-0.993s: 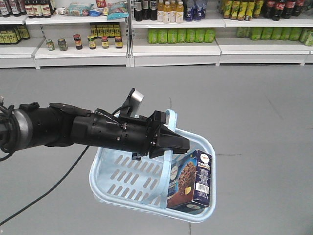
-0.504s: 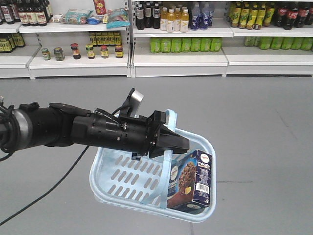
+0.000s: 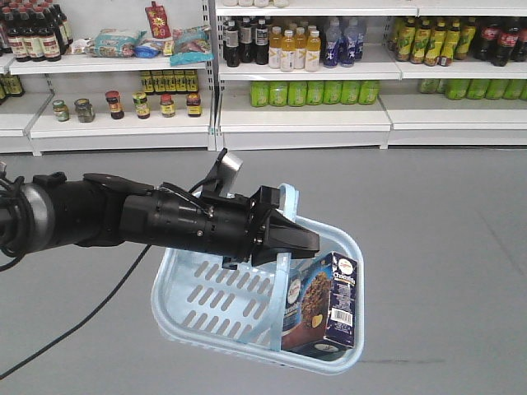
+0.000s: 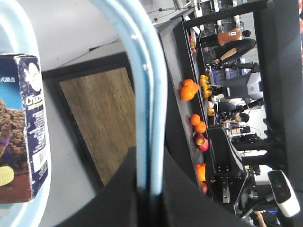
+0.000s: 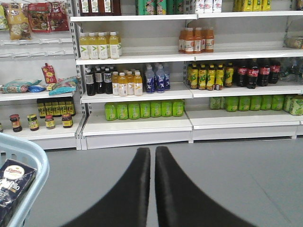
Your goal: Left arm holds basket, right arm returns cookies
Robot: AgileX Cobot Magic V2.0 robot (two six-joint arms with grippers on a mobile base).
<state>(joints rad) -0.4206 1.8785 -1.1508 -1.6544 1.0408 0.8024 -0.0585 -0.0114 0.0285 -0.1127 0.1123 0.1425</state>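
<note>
In the front view my left arm [image 3: 132, 218] reaches in from the left, and its gripper [image 3: 306, 242] is shut on the flat blue strap handle [image 3: 286, 200] of the light blue basket [image 3: 177, 325], which hangs tilted above the grey floor. The cookies [image 3: 322, 305] stand upright in the basket's right corner. The left wrist view shows the handle [image 4: 150, 94] pinched between the black fingers [image 4: 113, 194] of the left gripper [image 4: 150, 190], with the cookies [image 4: 23, 142] at the left. My right gripper [image 5: 152, 154] is shut with nothing in it, right of the basket rim [image 5: 34, 163] and the cookies [image 5: 13, 182].
Store shelves [image 3: 296, 115] with drink bottles, green cans and jars [image 3: 136, 104] run along the far side of the grey floor [image 3: 445, 247]. The right wrist view faces the same shelves [image 5: 137, 125]. Oranges and apples [image 4: 191, 94] lie on a dark rack in the left wrist view.
The shelves have slid lower in the front view, showing more upper rows. My left arm, the basket and the cookies hold the same place in the frame.
</note>
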